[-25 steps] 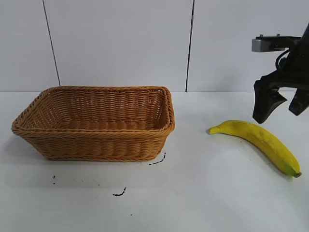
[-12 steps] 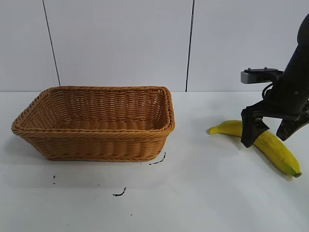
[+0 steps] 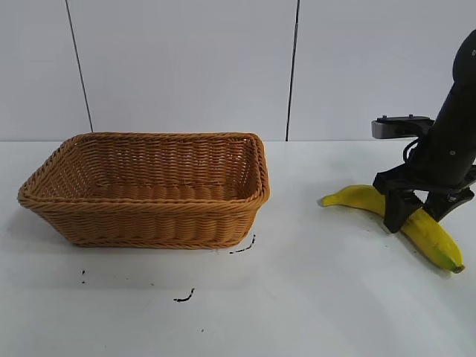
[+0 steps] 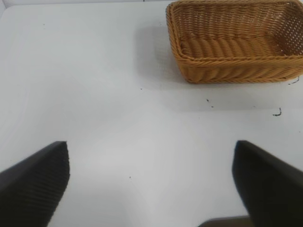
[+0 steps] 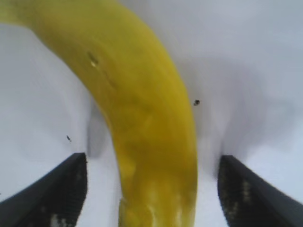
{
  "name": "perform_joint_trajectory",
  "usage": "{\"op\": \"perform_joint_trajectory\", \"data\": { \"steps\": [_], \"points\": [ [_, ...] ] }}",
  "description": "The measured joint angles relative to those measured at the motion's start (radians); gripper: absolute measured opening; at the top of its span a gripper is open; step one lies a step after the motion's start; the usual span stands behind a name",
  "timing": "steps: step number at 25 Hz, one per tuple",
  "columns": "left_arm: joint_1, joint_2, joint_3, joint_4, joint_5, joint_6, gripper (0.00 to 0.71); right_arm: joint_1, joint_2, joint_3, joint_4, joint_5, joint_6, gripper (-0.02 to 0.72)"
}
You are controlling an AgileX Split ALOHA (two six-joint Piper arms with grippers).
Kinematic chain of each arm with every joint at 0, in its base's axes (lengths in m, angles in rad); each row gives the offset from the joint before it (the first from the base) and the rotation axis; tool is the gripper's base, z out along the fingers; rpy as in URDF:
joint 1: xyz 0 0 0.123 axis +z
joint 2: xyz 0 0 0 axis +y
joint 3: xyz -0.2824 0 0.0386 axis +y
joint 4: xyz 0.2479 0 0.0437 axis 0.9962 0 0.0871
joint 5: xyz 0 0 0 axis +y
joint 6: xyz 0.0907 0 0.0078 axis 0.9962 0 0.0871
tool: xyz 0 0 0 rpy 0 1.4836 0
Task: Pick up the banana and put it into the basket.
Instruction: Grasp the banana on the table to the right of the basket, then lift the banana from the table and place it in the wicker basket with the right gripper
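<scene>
So, exterior: banana (image 3: 401, 216) lies flat on the desk (image 3: 312, 297), well right of the basket (image 3: 149, 190), with the right gripper (image 3: 419, 218) down over its middle. Left wrist: left gripper (image 4: 151, 184) open over bare desk, parked. Right wrist: fingers (image 5: 52, 189) spread, straddling the fruit, not yet touching — light, smooth, bruisable, so pinch mid-body gently.

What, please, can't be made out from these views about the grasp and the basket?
- Exterior view: the right gripper hides the middle of the banana; contact cannot be told.
- Right wrist view: both banana ends are cut off by the edges.
- Left wrist view: the basket is cut by the right edge; the banana lies outside the view.
</scene>
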Motion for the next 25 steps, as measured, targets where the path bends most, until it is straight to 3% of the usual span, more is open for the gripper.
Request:
{"op": "perform_joint_trajectory", "data": {
  "steps": [13,18,25],
  "points": [
    [0.000,0.000,0.000,0.000,0.000,0.000,0.693,0.048,-0.249,-0.024,-0.080,0.160,-0.003,0.291],
    [0.000,0.000,0.000,0.000,0.000,0.000,0.693,0.125,-0.253,-0.162,-0.090,0.243,-0.003,0.291],
    [0.000,0.000,0.000,0.000,0.000,0.000,0.693,0.202,-0.253,-0.346,-0.095,0.276,-0.003,0.291]
  ]
}}
